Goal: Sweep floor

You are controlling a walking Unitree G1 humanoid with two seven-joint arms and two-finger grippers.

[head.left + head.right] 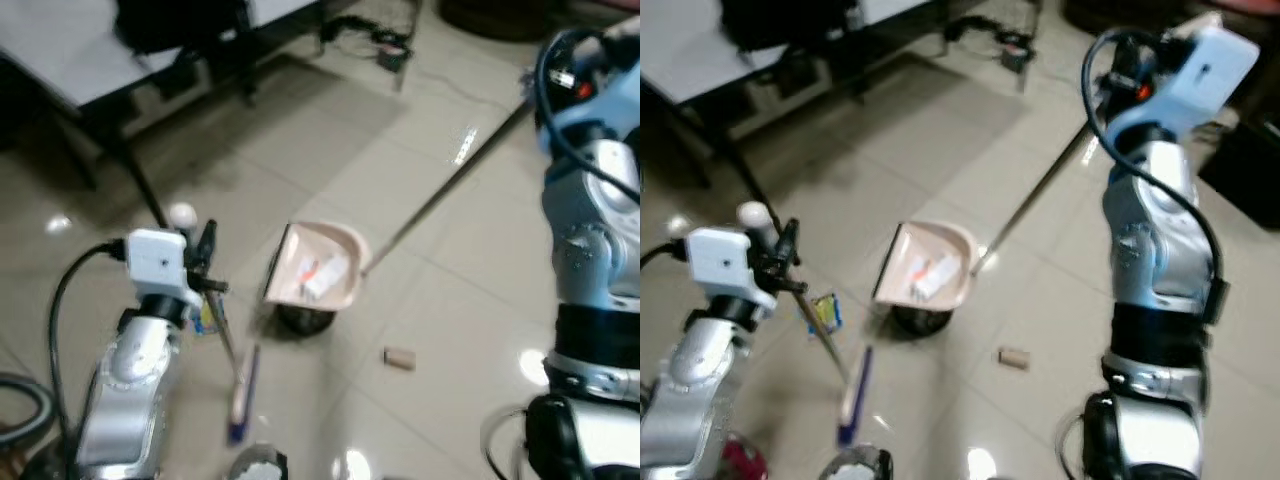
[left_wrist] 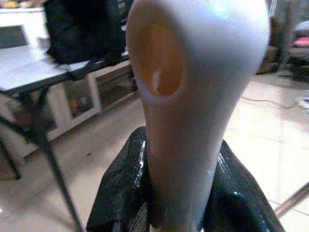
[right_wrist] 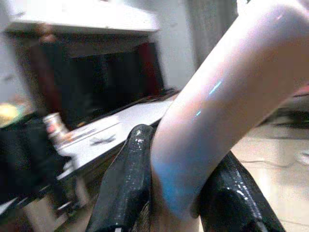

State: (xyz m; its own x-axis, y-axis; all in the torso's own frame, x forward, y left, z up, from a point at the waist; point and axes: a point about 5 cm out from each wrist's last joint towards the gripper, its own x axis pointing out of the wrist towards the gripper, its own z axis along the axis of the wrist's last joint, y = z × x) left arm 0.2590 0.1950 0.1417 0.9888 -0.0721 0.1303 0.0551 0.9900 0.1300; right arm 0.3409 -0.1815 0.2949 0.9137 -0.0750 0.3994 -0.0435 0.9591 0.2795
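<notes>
on the tiles, scrap (image 1: 399, 357) lies right of brush head (image 1: 241, 388), below dustpan (image 1: 316, 268); left gripper (image 2: 176, 203) clamps broom handle (image 2: 193, 96), right gripper (image 3: 176, 193) clamps pan handle (image 3: 227, 92); left arm nearer

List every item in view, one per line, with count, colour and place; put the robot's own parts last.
Beige plastic dustpan: one, held above the tiled floor at centre, scraps inside, long metal handle rising toward the right arm.
Broom: one, blue and white head on the floor, thin stick up to a white handle top.
Small tan block: one, on the floor right of the dustpan.
Blue and yellow packet: one, on the floor left of the dustpan.
White table with black legs: one, far left.
Black cables: a tangle, on the far floor.
Left gripper: black fingers shut on the broom.
Right gripper: black fingers shut on the dustpan's white grip.
</notes>
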